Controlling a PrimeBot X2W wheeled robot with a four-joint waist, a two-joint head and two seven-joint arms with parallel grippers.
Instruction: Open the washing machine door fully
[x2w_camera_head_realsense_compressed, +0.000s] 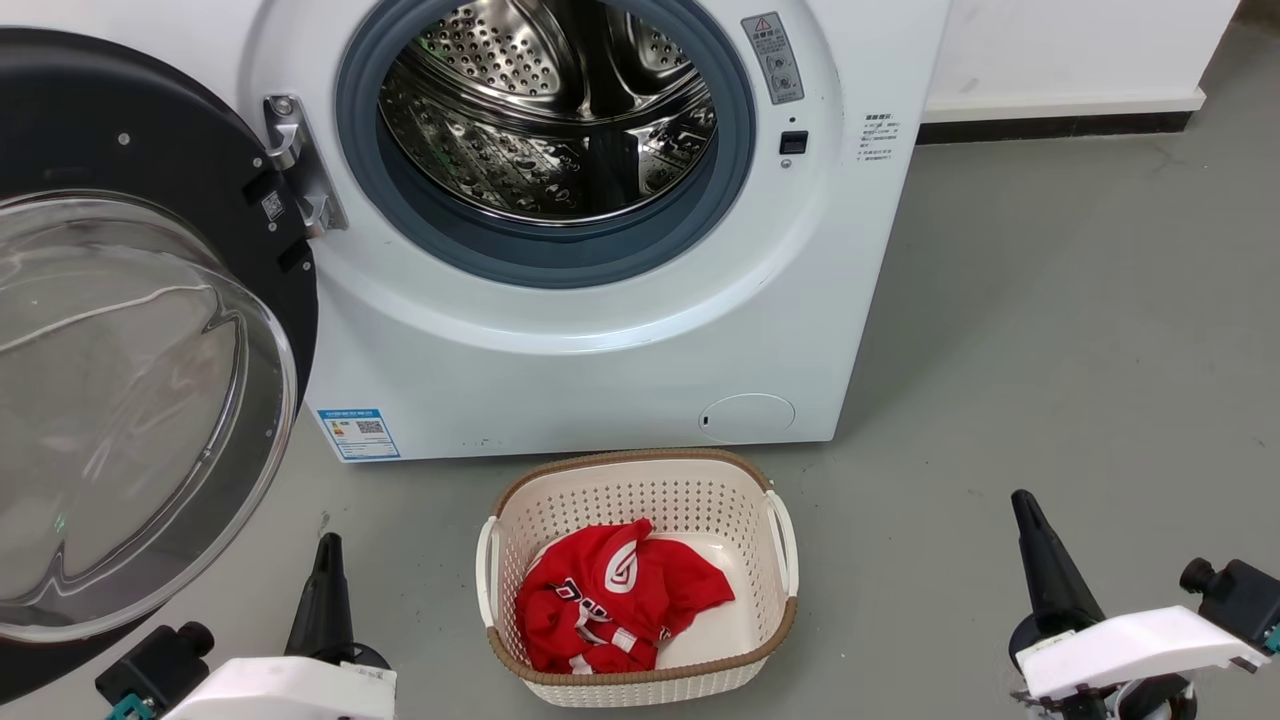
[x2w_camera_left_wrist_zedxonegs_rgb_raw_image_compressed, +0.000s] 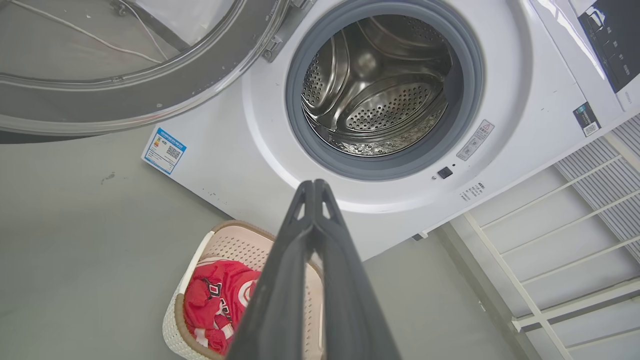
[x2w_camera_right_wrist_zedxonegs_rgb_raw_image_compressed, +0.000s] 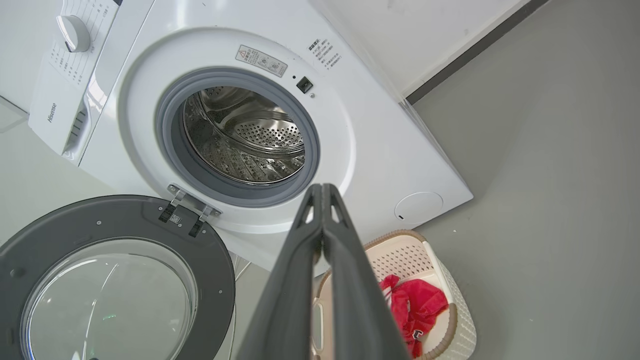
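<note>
The washing machine is a white front loader with its steel drum exposed. The washing machine door, black with a bulging clear glass bowl, stands swung wide to the left on its metal hinge. It also shows in the left wrist view, washing machine door, and the right wrist view, washing machine door. My left gripper hangs low near the floor, shut, apart from the door's lower edge. My right gripper is shut at the lower right, touching nothing. The left gripper and right gripper show fingertips pressed together.
A cream laundry basket holding a red garment sits on the grey floor in front of the machine, between my grippers. A white wall with dark skirting runs at the right. A white wire rack stands beside the machine.
</note>
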